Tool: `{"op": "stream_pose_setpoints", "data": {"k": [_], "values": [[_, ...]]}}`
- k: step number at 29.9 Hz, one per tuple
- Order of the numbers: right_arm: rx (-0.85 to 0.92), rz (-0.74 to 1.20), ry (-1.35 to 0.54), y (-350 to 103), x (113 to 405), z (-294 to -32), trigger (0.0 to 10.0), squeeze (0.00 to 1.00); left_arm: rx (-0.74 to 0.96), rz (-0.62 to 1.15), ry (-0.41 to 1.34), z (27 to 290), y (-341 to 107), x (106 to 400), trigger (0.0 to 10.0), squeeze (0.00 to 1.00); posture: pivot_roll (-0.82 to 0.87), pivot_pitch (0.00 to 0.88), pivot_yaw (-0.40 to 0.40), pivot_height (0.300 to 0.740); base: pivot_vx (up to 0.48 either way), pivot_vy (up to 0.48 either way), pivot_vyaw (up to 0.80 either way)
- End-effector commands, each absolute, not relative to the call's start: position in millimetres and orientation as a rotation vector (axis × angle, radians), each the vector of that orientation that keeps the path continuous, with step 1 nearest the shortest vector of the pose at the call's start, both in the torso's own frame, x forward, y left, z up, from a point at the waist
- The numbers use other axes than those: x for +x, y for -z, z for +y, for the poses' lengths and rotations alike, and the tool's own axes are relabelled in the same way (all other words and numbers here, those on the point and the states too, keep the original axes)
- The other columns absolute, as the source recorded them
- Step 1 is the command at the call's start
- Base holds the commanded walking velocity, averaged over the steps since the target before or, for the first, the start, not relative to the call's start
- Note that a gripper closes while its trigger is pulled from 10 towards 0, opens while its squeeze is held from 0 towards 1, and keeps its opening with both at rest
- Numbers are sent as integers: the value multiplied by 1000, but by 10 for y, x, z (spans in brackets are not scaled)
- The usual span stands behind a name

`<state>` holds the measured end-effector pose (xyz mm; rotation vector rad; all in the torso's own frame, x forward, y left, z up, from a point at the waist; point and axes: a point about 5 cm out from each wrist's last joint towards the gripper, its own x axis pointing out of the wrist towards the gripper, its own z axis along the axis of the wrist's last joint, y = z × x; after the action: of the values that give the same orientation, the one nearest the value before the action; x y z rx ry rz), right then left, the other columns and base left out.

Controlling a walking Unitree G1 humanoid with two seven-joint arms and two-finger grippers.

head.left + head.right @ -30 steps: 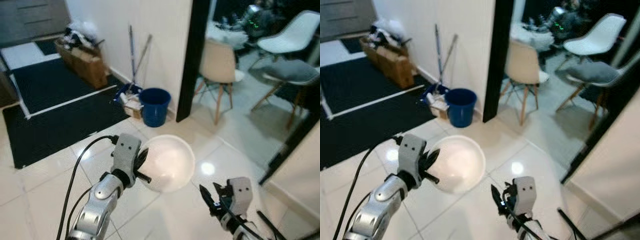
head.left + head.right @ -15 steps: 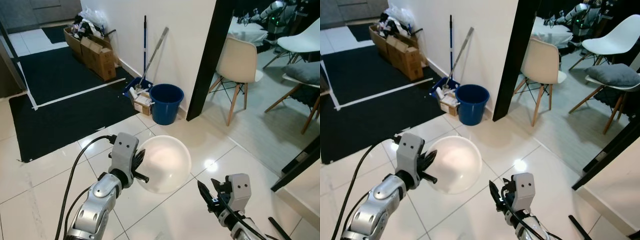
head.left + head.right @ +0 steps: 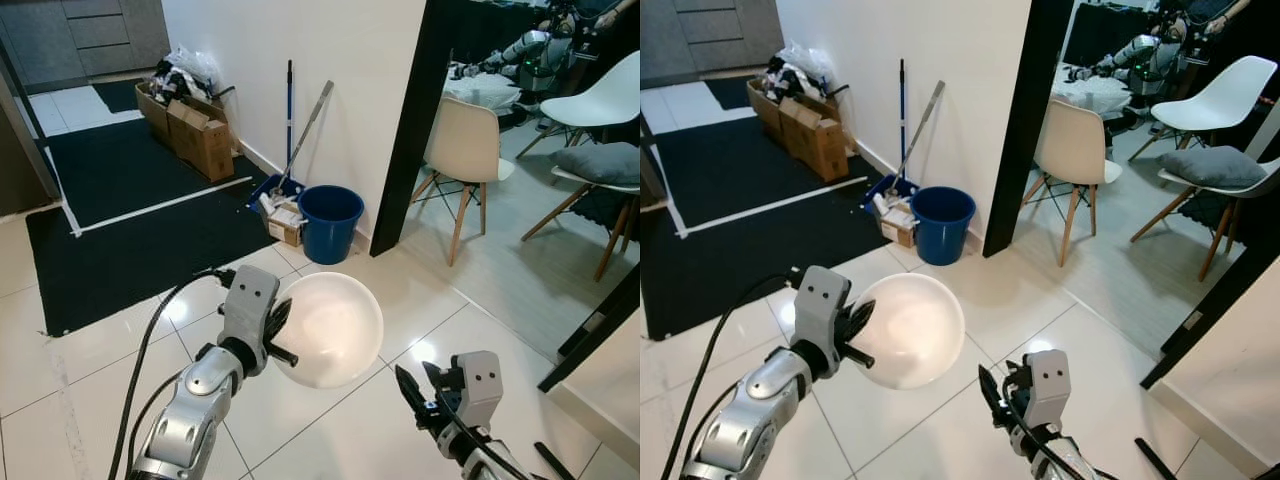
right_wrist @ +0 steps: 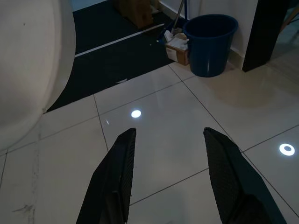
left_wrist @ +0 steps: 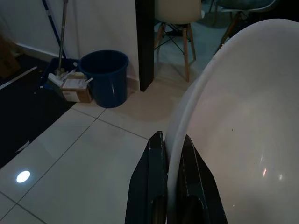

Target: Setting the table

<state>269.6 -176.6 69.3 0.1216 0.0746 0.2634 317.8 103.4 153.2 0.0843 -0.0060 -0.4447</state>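
white bowl (image 5: 243,116) cropped by frame edge, carton contents (image 3: 185,72) indistinct

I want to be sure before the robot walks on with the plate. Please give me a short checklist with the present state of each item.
1. Left gripper pinches the rim of the white plate: ok, one finger lies on each side of the rim.
2. Plate held level: not ok, it stands tilted on its edge with its face toward the camera.
3. Right gripper free to help: ok, its fingers are spread with nothing between them.
4. Floor tiles toward the doorway free of objects: ok.
5. Blue bucket and mop stand aside by the wall: ok.
6. Table to be set in sight: cannot tell, only chairs are plain.
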Motion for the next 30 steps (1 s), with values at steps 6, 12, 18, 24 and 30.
{"op": "stream_pose_setpoints", "data": {"k": [6,12,18,24,30], "values": [[124,95,-264,-646,2658,-1766,10000,0,95,-29,448,1032,-1519,3155,10000,0,51,84,58,740,264,0,0],[120,98,-263,-644,2653,-1775,10000,0,95,-40,443,1031,-1530,3159,10000,0,49,89,57,740,480,0,0],[119,100,-263,-638,2649,-1775,10000,0,93,-42,441,1034,-1528,3160,10000,0,49,89,57,740,480,0,0],[117,102,-263,-635,2648,-1776,10000,0,90,-42,441,1036,-1523,3158,10000,0,49,89,57,740,480,0,0],[114,103,-266,-633,2646,-1775,10000,0,88,-43,441,1037,-1520,3158,10000,0,49,89,57,740,480,0,0]]}}
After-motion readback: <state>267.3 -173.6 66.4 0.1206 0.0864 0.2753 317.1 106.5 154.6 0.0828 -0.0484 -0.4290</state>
